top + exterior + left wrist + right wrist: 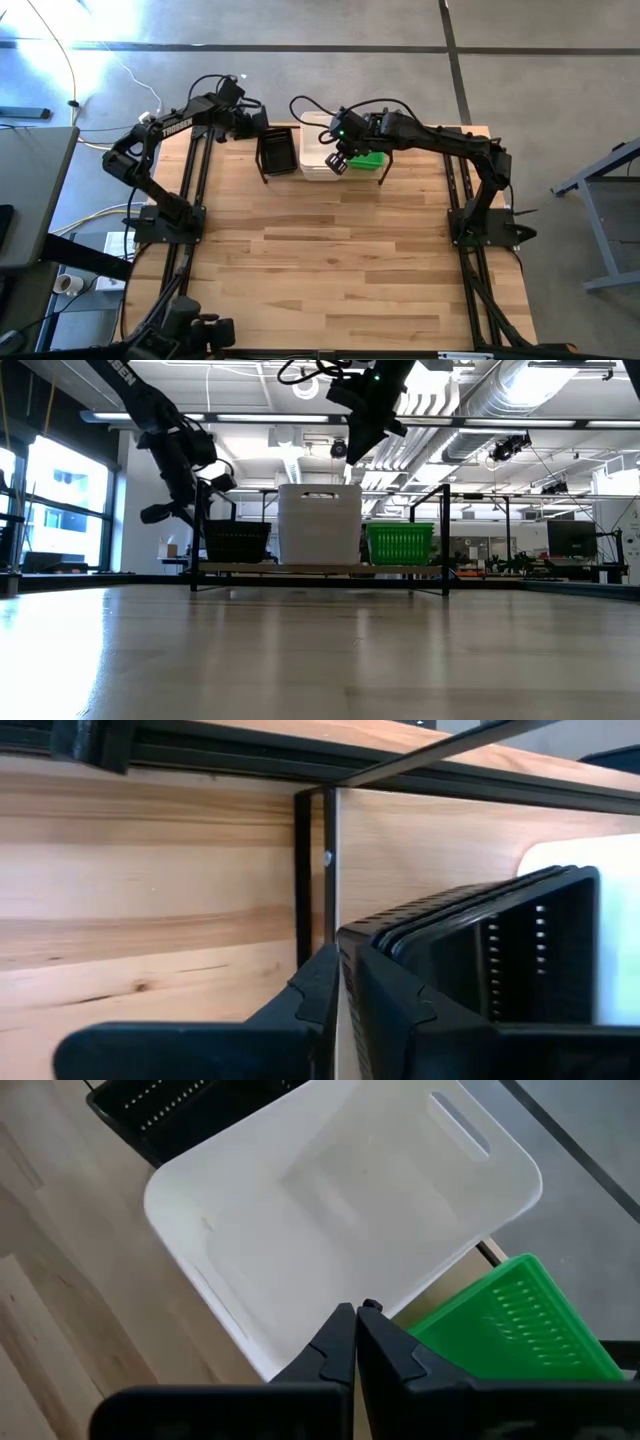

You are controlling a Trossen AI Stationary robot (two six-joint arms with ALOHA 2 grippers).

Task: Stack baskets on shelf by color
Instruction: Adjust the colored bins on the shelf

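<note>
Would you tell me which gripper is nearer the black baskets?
Left. The left gripper sits at the black baskets' outer edge; the right gripper hangs above the white baskets, farther off.

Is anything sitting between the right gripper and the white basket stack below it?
Nothing visible. The right gripper, fingers shut, hangs above the white basket stack on the shelf, between the black baskets and green baskets, with only open air beneath it.

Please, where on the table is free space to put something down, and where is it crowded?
The table is bare from the shelf forward, between both arm bases. The back edge is crowded: black baskets, white baskets and green baskets, with the left gripper and right gripper there.
</note>
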